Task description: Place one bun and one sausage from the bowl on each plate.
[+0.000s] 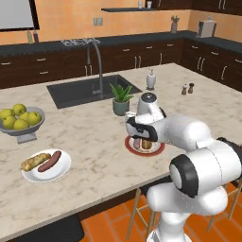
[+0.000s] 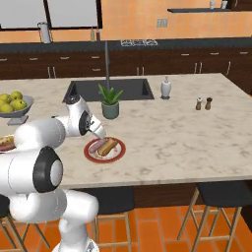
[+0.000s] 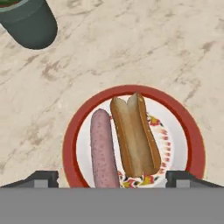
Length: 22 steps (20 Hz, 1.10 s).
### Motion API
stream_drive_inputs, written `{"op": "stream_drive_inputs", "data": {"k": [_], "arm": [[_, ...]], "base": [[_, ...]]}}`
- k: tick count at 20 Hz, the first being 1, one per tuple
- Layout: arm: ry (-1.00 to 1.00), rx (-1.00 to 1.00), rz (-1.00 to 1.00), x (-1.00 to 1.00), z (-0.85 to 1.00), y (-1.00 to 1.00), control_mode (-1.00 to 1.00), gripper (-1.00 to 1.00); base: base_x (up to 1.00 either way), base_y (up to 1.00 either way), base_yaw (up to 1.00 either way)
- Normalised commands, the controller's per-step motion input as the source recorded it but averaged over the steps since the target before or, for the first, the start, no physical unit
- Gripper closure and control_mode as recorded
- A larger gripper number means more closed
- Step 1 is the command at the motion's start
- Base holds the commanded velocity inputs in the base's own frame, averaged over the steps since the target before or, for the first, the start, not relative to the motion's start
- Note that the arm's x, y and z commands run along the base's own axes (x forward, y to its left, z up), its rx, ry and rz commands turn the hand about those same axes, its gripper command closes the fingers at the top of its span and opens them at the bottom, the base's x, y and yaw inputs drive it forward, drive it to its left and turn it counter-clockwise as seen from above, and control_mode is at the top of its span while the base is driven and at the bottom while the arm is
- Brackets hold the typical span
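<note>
The red-brown-rimmed plate (image 3: 131, 90) lies on the counter with a pink sausage (image 3: 103, 148) and a split bun (image 3: 133, 135) side by side on it. My gripper (image 3: 113, 178) hovers just above that plate (image 1: 159, 148), open, its fingertips (image 3: 41, 177) spread wide with nothing between them. My gripper (image 2: 98, 134) hangs over the left side of the plate (image 2: 120, 152). At the left, the plain white plate (image 1: 59, 174) carries a bun (image 1: 35, 161) and a sausage (image 1: 49, 161). The wide dark grey bowl is out of view.
A potted plant (image 1: 121, 99) stands just behind the red-rimmed plate. A pedestal bowl of apples (image 1: 21, 120) sits at the far left. The sink (image 1: 90, 90), a soap dispenser (image 1: 151, 79) and salt and pepper shakers (image 1: 187, 89) lie farther back. Stools stand below the counter's front edge.
</note>
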Motion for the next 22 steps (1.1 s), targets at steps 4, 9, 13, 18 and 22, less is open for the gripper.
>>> {"op": "stream_drive_inputs", "data": {"k": [4,9,13,18,22], "arm": [[-0.54,0.00,-0.07,-0.83,0.97,-0.15,-1.00,-1.00],[-0.37,-0.01,-0.36,-0.82,0.75,0.08,-1.00,-1.00],[-0.88,-0.18,-0.14,-1.00,0.53,0.35,-1.00,-1.00],[-1.00,-0.20,-0.01,-1.00,0.42,0.32,-1.00,-1.00],[-0.81,-0.04,-0.14,-0.94,0.24,0.02,-1.00,-1.00]], "base": [[0.00,0.00,0.00],[0.00,0.00,0.00],[0.00,0.00,0.00],[0.00,0.00,0.00],[0.00,0.00,0.00]]}}
